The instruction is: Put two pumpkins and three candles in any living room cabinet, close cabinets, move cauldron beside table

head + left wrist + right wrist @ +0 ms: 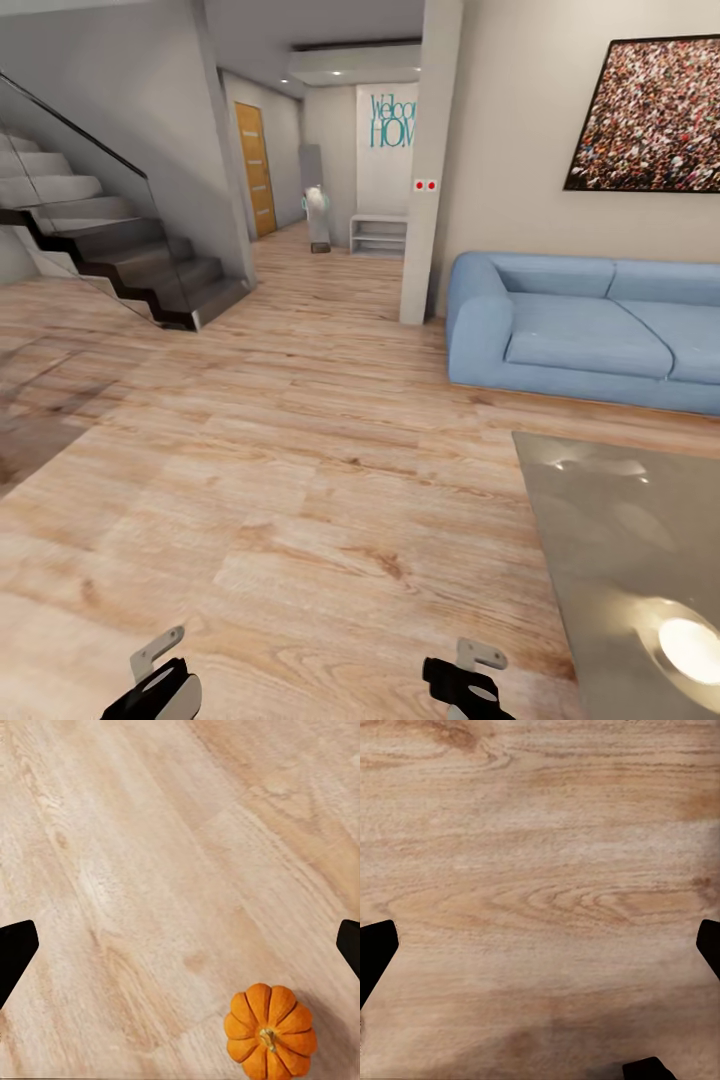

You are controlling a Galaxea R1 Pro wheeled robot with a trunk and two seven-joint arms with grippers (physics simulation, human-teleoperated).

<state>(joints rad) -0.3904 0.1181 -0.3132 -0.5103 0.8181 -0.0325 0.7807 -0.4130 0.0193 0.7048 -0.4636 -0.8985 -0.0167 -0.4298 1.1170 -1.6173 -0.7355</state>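
One small ribbed orange pumpkin with a short stem sits on the wooden floor, seen in the left wrist view below my left gripper and off to one side of the gap between its fingers. The left gripper is open, with nothing in it. My right gripper is also open over bare floor. In the head view, both the left gripper and the right gripper hang low at the near edge. The glossy grey-beige table stands to the right. The candles, cabinet and cauldron are out of view.
A blue sofa lines the far right wall behind the table. A dark staircase with a glass rail rises at the left. A white pillar stands beside a hallway. Wide wooden floor lies ahead.
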